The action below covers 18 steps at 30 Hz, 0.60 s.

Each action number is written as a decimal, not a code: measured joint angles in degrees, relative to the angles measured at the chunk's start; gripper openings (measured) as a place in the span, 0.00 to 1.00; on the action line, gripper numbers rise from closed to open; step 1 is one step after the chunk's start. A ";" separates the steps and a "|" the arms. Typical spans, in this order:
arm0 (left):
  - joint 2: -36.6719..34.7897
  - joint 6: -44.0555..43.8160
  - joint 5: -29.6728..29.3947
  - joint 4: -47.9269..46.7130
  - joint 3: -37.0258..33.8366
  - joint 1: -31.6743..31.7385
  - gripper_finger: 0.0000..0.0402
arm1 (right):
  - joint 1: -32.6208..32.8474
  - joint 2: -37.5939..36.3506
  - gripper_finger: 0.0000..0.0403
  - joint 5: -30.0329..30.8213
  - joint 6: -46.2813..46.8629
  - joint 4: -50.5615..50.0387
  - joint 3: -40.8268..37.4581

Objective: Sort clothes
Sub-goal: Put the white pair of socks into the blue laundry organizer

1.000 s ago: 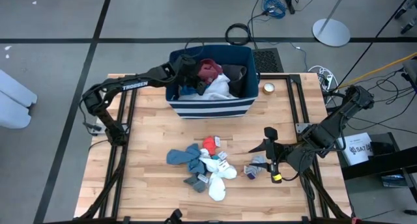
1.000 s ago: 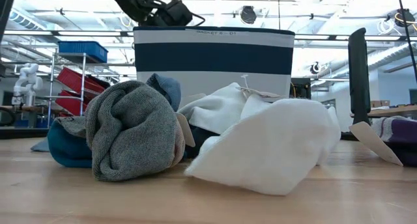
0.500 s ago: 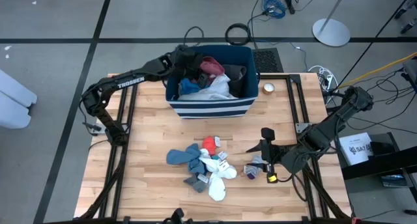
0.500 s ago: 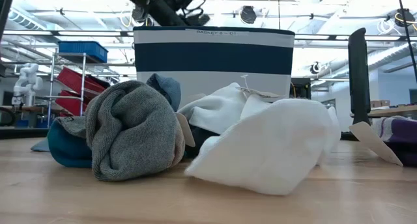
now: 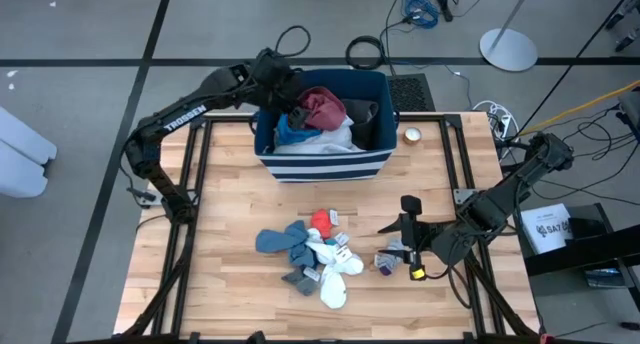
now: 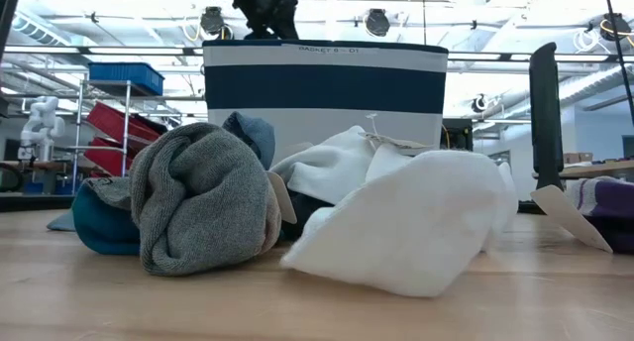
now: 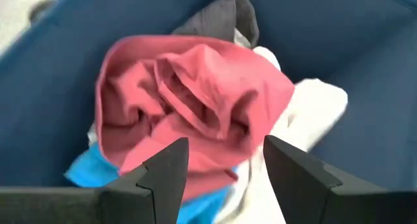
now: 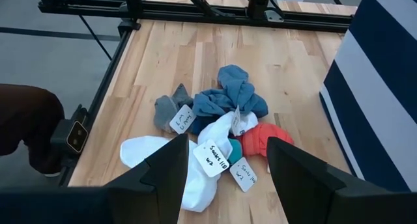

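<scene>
The navy striped bin point(image 5: 320, 164) stands at the table's far middle. In it lie a maroon garment point(image 7: 195, 100), a bright blue piece point(image 5: 290, 132), a white piece point(image 5: 338, 136) and a dark grey one point(image 5: 362, 114). My left gripper point(image 7: 225, 175) hangs open above the bin's far left part point(image 5: 283, 84), with the maroon garment below its fingers and untouched. A heap of small tagged socks point(image 5: 312, 254) in white, grey, blue and red-orange rests on the table's near middle. My right gripper point(image 8: 228, 178) stands open to the heap's right point(image 5: 403, 224), near a lone sock point(image 5: 390, 257).
A roll of tape point(image 5: 412, 136) lies to the right of the bin. Black frame rails point(image 5: 190, 184) run along the table's left and right sides. Bare wood point(image 5: 230, 214) shows between the bin and the sock heap and to the heap's left.
My left gripper has risen out of the bin and drawn back toward its far left corner, opening as it went. The maroon garment has dropped from it and now lies spread on the other pieces in the bin. My right arm has barely moved.
</scene>
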 joint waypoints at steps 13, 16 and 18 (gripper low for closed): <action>-1.93 -1.93 10.84 -3.10 0.30 -11.77 0.52 | 0.00 0.00 0.48 -0.43 0.97 0.55 0.00; -2.78 -1.97 10.87 -3.86 0.31 -16.49 0.52 | 0.00 0.46 0.48 -0.43 1.00 0.57 0.00; -3.49 -1.57 9.91 -4.87 0.30 -20.20 0.52 | 0.00 1.31 0.48 -0.43 0.99 0.56 0.00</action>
